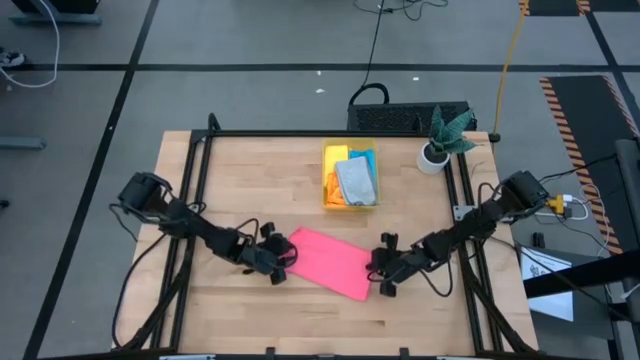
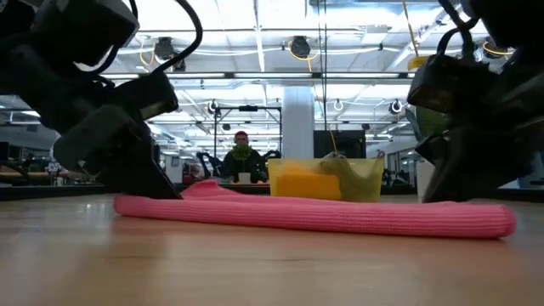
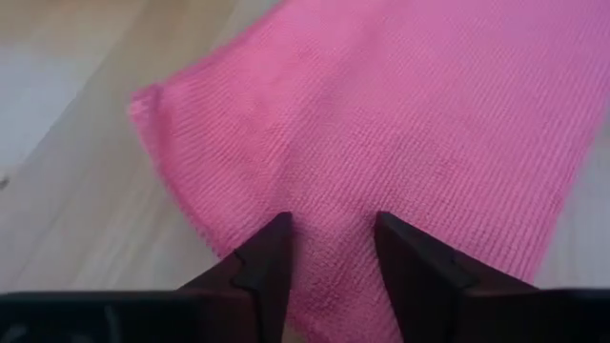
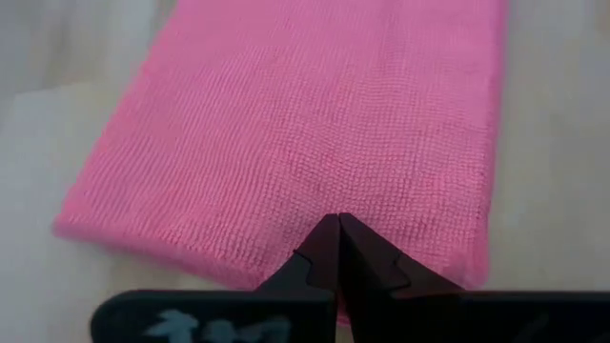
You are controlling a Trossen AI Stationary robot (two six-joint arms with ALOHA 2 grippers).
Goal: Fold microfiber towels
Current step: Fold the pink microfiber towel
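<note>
A pink towel [image 1: 330, 262] lies folded flat on the tabletop [image 1: 250, 180], between my two grippers. My left gripper [image 3: 329, 250] rests at one end, fingers parted over the cloth; my right gripper [image 4: 338, 250] sits pinched closed at the opposite edge. Other towels fill the yellow bin [image 1: 350, 178] behind.

Parted end effector [image 3: 332, 250] over pink towel [image 3: 400, 124]

My left gripper [image 1: 283, 262] sits low near the table's front-left, fingers [image 3: 262, 272] parted. My right gripper [image 1: 381, 273], front-right, has its fingers [image 4: 319, 257] pressed together.
</note>
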